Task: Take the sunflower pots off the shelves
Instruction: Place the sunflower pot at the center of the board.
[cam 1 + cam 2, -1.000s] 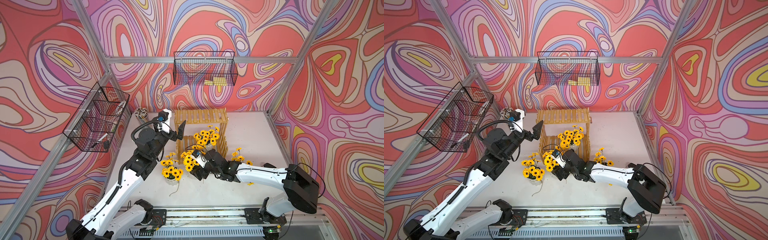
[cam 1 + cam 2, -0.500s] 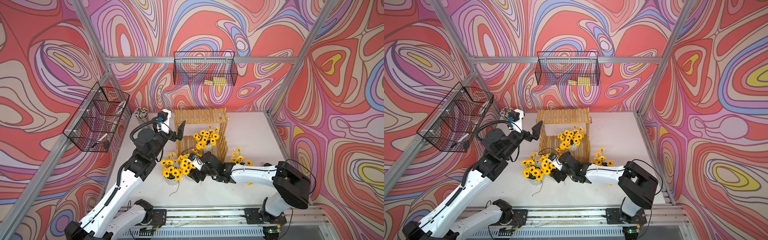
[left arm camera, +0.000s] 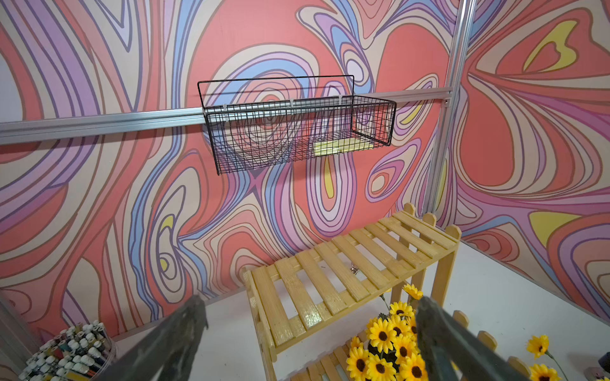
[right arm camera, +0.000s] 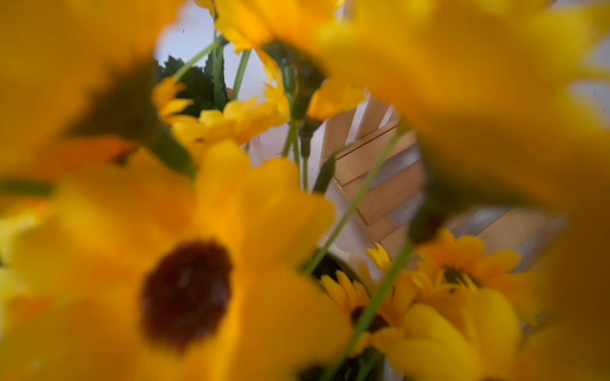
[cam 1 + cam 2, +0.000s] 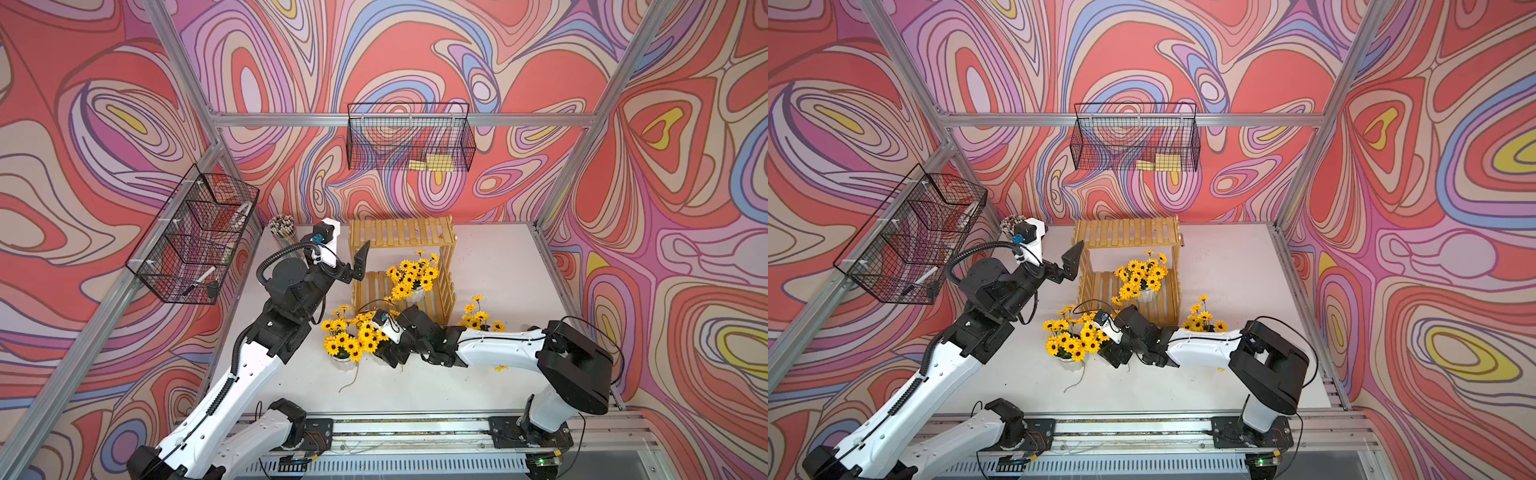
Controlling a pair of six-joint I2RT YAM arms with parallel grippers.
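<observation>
The left gripper (image 5: 356, 266) hung with its two dark fingers (image 3: 175, 343) spread as wide as they go and nothing between them. Just ahead of it and a little lower stood the light yellow, slatted wooden two-tier shelves (image 3: 336, 267). The right gripper (image 5: 388, 357) lay low over the white tabletop (image 5: 490, 270), its tip buried in blooms. Whether it was clamped or loose could not be told, since its wrist view was mostly filled with petals.

A small white ribbed pot of yellow dark-centred artificial sunflowers (image 5: 411, 282) sat on the lower tier, below and beyond the left gripper. The upper tier held no pot. A second pot (image 5: 365, 332) was right against the right gripper, its body hidden under its flowers. A third pot (image 5: 341, 347) stood on the tabletop just past that gripper's tip, with loose twine (image 5: 351, 376) trailing from it. A fourth pot (image 5: 478, 322) stood behind the right arm, beside the shelves' lattice end.

These pots looked light and top-heavy. The ribbed body seemed stiff enough to pinch and the ribs likely gave some purchase, while the stems and petals would bend and slip. The hold belonged on the pot wall below the foliage, approached from the side under the upper tier. The blooms could catch on the slats, and the pot would tip if nudged high.
</observation>
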